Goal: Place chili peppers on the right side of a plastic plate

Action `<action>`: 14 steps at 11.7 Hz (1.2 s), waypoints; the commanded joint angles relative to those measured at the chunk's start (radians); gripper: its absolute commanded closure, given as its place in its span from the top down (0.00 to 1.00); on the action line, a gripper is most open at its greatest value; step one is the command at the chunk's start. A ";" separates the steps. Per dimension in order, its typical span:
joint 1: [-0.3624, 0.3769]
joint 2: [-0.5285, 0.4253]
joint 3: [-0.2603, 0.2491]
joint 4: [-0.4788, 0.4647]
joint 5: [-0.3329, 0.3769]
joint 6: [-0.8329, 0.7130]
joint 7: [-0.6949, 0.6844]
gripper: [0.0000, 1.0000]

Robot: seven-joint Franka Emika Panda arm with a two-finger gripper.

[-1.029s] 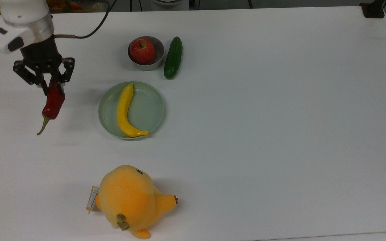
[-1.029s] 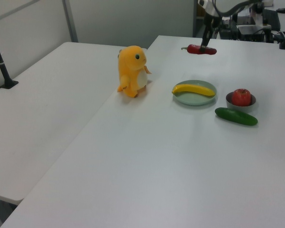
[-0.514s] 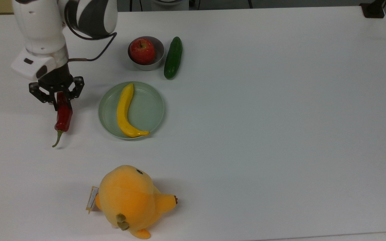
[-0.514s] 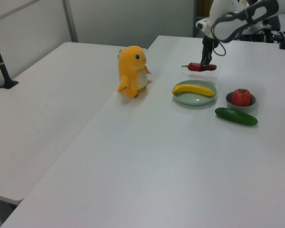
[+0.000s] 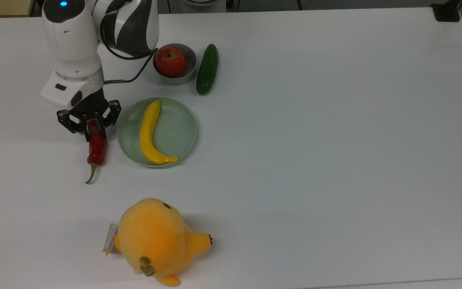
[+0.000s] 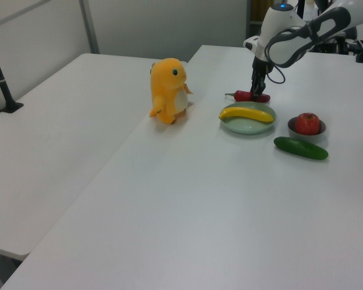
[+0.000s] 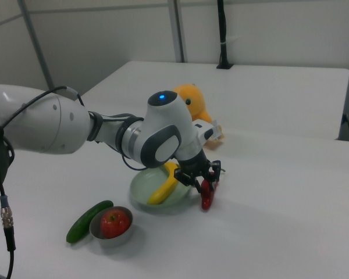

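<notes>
So the pincer (image 5: 93, 129) is opening around the chili pepper (image 5: 96, 149), right beside the plastic plate (image 5: 183, 132).
Letting go from this height could roll it against the plate rim.

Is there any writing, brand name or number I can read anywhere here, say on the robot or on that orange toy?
No text can be read in these pictures.
Plush toy: a small paper tag hangs at its side; any print on it is too small to read.
Robot arm: no lettering visible, just a blue light.

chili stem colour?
Green: the chili pepper is dark red with a thin green stem, clearest in the top view.
</notes>
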 commanded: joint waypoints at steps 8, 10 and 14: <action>0.060 -0.335 -0.009 0.027 0.008 -0.401 0.404 1.00; 0.103 -0.434 -0.009 0.041 0.010 -0.561 0.523 1.00; 0.206 -0.528 -0.005 0.078 0.069 -0.770 0.745 1.00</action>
